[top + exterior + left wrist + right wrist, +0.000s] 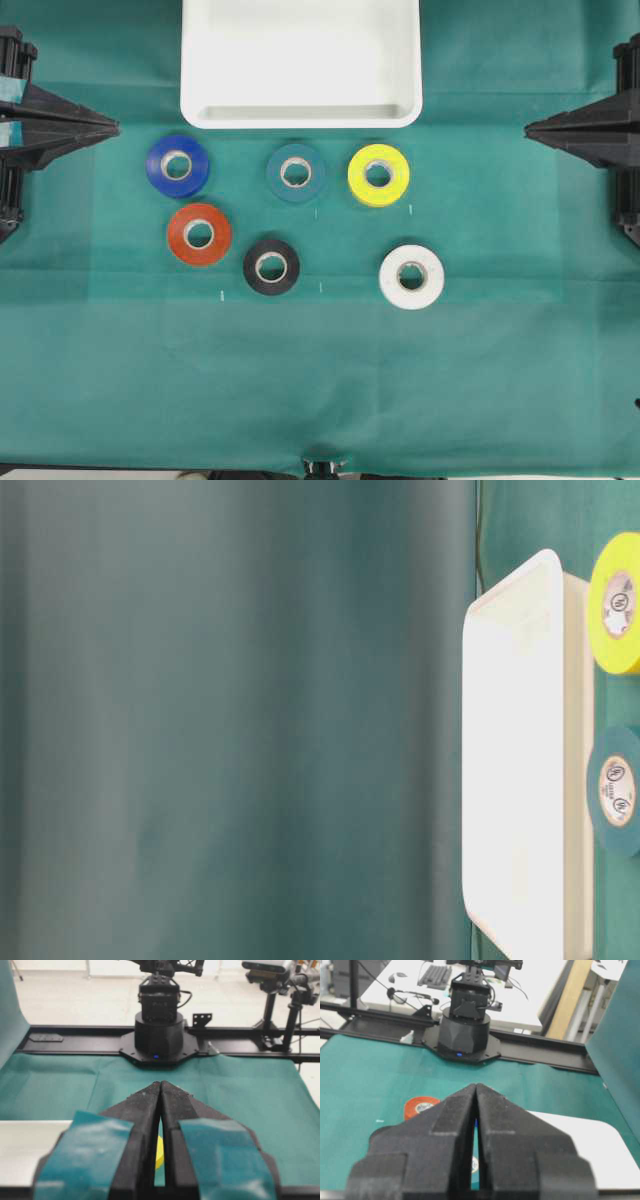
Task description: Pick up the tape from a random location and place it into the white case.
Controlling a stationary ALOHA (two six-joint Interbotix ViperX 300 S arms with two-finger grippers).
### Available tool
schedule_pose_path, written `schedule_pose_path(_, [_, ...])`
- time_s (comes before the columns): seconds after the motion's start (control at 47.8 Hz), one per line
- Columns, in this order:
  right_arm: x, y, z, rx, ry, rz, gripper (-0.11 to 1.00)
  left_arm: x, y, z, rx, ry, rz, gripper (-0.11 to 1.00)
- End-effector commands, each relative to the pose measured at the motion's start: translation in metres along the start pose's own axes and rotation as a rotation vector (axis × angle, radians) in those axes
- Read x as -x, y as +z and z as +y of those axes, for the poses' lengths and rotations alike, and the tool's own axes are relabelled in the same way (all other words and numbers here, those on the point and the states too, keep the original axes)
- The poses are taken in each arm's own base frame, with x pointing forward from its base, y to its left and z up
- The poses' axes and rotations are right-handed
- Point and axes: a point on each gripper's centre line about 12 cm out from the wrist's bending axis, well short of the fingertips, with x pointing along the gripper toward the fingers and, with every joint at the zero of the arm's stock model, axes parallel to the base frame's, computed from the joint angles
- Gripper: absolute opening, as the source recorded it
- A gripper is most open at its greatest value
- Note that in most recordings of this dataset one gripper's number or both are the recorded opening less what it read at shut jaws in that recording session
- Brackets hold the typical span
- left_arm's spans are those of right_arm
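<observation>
Green cloth (pixel 320 390): lying flat over the whole work surface and hanging as a backdrop in the table-level view.

Blue roll (pixel 177 165): lying flat at upper left of the group.

Orange roll (pixel 199 234): lying just below the blue roll, apart from it.

Black roll (pixel 271 267): sitting lower centre, right of the orange roll.

Yellow roll (pixel 378 175): lying at upper right.

White roll (pixel 412 276): sitting lower right, below the yellow roll.
</observation>
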Motion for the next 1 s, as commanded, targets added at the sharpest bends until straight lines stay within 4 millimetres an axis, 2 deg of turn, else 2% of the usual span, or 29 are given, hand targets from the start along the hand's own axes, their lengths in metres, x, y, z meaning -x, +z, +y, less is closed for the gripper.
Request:
schedule_pose_path(0.0, [-0.0044,0.0116,-0.0005,-0.01,-0.003,-0.025,0.0,-0.0026,0.0053,0.0002,0.006,0.001,0.008,0.02])
schedule_pose_path(0.167, [-0.01,0.0091,-0.0006,-0.013,-0.003,0.02,0.0,-0.003,0.0052,0.0002,0.007,0.002,0.02,0.02])
schedule_pose_path(0.837, [-0.0099,0.0076,-0.0007,-0.009,-0.004,0.041,0.0,-0.0037,0.0015,0.0002,0.003,0.001,0.051,0.02])
schedule_pose_path(0.9, [-0.0099,0.0075,-0.0007,-0.009,-0.004,0.043,0.0,-0.0038,0.0008,0.0002,0.003,0.001,0.052,0.07])
schedule_pose_path(0.984, [-0.0099,0.0071,-0.0007,-0.009,-0.004,0.046,0.0,-0.0038,0.0006,-0.0002,0.009,0.0,0.054,0.24])
